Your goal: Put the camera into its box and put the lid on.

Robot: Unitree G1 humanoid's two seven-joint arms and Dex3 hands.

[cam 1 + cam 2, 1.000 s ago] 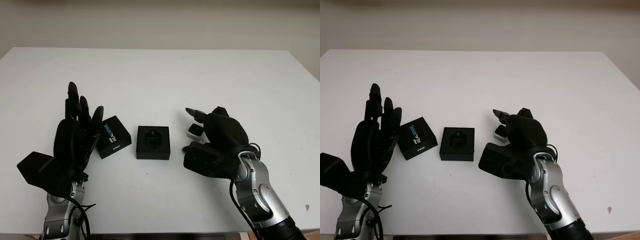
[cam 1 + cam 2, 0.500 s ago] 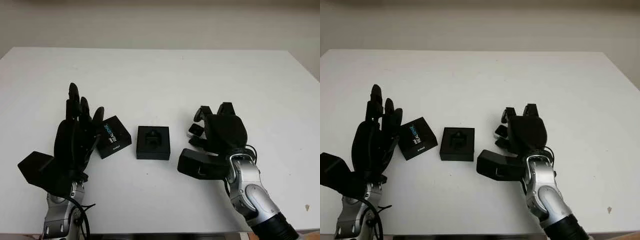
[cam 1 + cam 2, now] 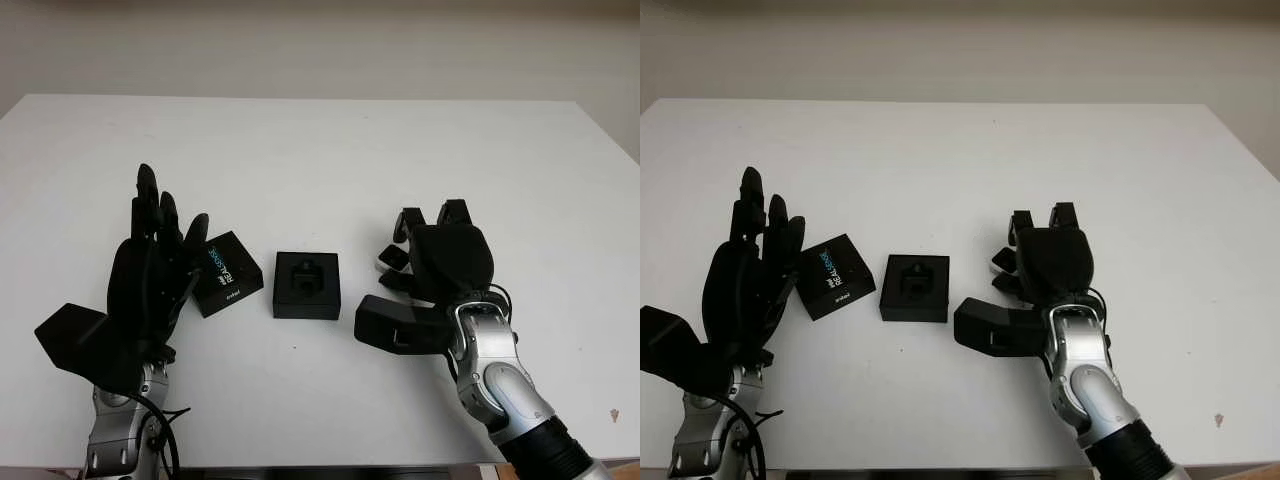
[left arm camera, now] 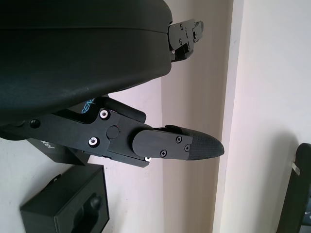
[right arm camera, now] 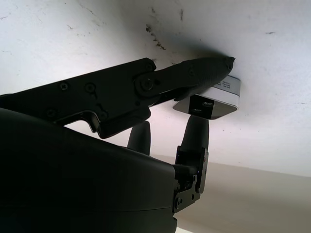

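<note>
The open black box (image 3: pixel 306 285) with its moulded insert sits at mid-table. Just left of it lies the black lid (image 3: pixel 226 272) with blue lettering. My left hand (image 3: pixel 158 218) stands upright and open beside the lid's left edge, holding nothing. My right hand (image 3: pixel 428 240) is palm-down to the right of the box, over the small white-and-silver camera (image 5: pixel 213 101). Its fingers (image 5: pixel 194 77) press the camera from opposite sides while it lies on the table. From the head views the camera's black face and white side show beside the hand.
The white table (image 3: pixel 330 150) stretches wide behind the objects. The box (image 4: pixel 73 206) also appears in the left wrist view beyond my left fingers (image 4: pixel 180 145). A small dark speck lies near the table's front right edge (image 3: pixel 614 412).
My right hand has turned palm-down over the camera, and its fingers have closed onto it, hiding part of it. The left hand, lid and box have not moved.
</note>
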